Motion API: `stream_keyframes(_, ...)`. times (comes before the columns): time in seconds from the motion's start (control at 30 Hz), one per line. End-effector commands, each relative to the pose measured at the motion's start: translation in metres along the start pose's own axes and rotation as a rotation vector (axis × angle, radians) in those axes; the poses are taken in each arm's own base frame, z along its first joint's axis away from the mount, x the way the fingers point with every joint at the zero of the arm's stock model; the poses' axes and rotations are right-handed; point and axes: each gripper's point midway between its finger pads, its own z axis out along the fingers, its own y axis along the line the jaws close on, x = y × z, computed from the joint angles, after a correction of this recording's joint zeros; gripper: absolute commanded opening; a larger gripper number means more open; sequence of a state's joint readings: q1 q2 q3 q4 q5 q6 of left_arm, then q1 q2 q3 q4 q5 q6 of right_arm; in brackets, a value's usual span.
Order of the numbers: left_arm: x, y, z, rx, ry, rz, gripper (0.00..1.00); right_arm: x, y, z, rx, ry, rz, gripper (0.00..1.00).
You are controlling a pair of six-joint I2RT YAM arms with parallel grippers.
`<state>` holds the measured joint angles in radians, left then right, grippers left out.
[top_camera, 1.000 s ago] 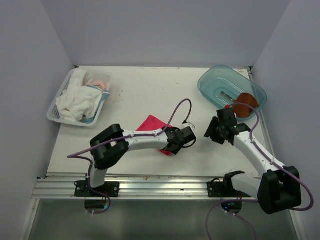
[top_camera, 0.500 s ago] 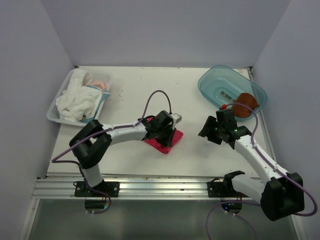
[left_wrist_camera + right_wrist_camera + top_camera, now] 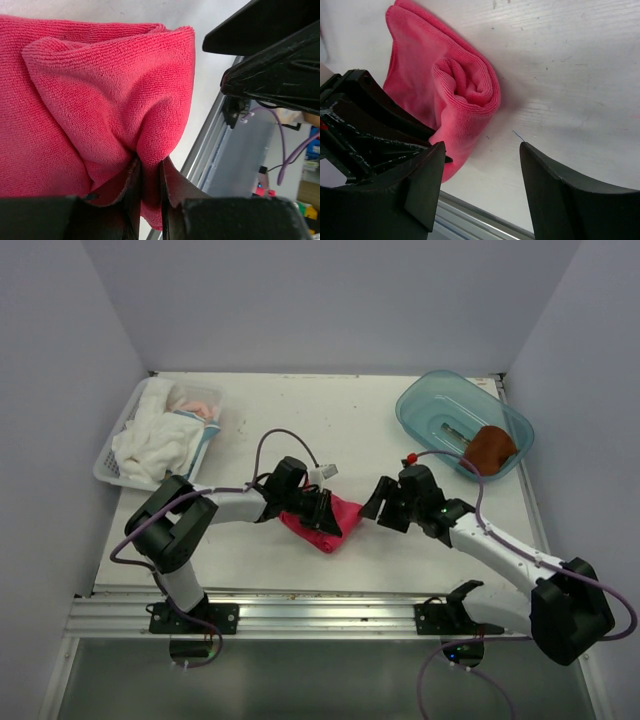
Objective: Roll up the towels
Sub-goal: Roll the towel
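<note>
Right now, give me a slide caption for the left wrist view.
Left gripper pinches a fold of the pink-red towel.

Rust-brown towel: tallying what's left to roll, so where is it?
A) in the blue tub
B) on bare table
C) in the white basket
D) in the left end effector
A: the rust-brown towel lies in the blue tub at far right; the left end effector pinches the pink towel.

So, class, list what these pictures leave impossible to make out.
Top view: the left gripper covers part of the bright pink-red cloth towel.
Left wrist view: the left edge crops that towel.
Top view: the rust-brown cloth towel in the blue plastic tub is too small to show folds.
</note>
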<state>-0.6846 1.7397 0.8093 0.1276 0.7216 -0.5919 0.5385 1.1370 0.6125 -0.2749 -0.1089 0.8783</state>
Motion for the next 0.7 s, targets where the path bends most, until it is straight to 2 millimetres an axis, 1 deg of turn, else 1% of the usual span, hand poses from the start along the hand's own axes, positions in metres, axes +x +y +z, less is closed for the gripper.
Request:
stream_keyframes(0.0,-0.011,-0.027,-0.008,0.157,-0.026,0.014,0.08,-0.006,0.026,0.006,-0.093,-0.019,0.046,0.65)
stream_keyframes(0.03,-0.011,-0.027,-0.008,0.156,-0.024,0.013,0.08,-0.008,0.032,0.006,-0.102,-0.024,0.047,0.66)
stream_keyframes(0.07,-0.010,-0.025,-0.007,0.153,-0.020,0.009,0.08,-0.006,0.035,0.007,-0.102,-0.016,0.050,0.66)
stream_keyframes(0.1,-0.010,-0.023,-0.006,0.150,-0.018,0.006,0.08,-0.007,0.032,0.012,-0.070,-0.021,0.055,0.66)
stream_keyframes(0.17,-0.010,-0.022,-0.005,0.145,-0.019,0.005,0.08,-0.007,0.033,0.014,-0.019,-0.002,0.044,0.66)
stream_keyframes(0.2,-0.010,-0.021,-0.005,0.144,-0.017,0.001,0.08,-0.001,0.020,0.019,0.064,0.019,0.039,0.66)
stream_keyframes(0.23,-0.010,-0.021,-0.005,0.140,-0.019,0.001,0.08,-0.007,0.027,0.020,0.078,0.010,0.026,0.66)
stream_keyframes(0.27,-0.010,-0.020,-0.005,0.137,-0.021,0.003,0.08,-0.004,0.027,0.022,0.103,0.027,0.013,0.66)
stream_keyframes(0.3,-0.009,-0.020,-0.005,0.134,-0.019,0.000,0.08,-0.001,0.018,0.027,0.159,0.035,0.007,0.66)
stream_keyframes(0.37,-0.009,-0.018,-0.005,0.126,-0.022,0.002,0.08,-0.002,0.023,0.031,0.153,0.028,0.019,0.65)
stream_keyframes(0.4,-0.008,-0.017,-0.005,0.122,-0.020,0.000,0.08,-0.002,0.022,0.034,0.165,0.023,0.024,0.61)
stream_keyframes(0.43,-0.007,-0.016,-0.005,0.118,-0.020,0.000,0.08,-0.004,0.018,0.037,0.192,0.012,0.031,0.49)
stream_keyframes(0.47,-0.005,-0.014,-0.005,0.110,-0.016,-0.005,0.07,-0.005,0.015,0.039,0.213,0.011,0.035,0.43)
stream_keyframes(0.5,-0.004,-0.013,-0.005,0.106,-0.014,-0.005,0.07,-0.003,0.011,0.039,0.237,0.018,0.035,0.31)
stream_keyframes(0.53,-0.003,-0.012,-0.005,0.103,-0.013,-0.006,0.07,-0.004,0.010,0.040,0.248,0.018,0.035,0.23)
stream_keyframes(0.6,-0.001,-0.011,-0.005,0.101,-0.012,-0.006,0.07,-0.004,0.011,0.039,0.250,0.019,0.035,0.16)
stream_keyframes(0.63,0.000,-0.010,-0.005,0.099,-0.008,-0.009,0.07,-0.004,0.011,0.039,0.245,0.017,0.036,0.18)
stream_keyframes(0.67,0.000,-0.010,-0.005,0.102,-0.007,-0.010,0.07,-0.005,0.015,0.037,0.227,0.012,0.036,0.21)
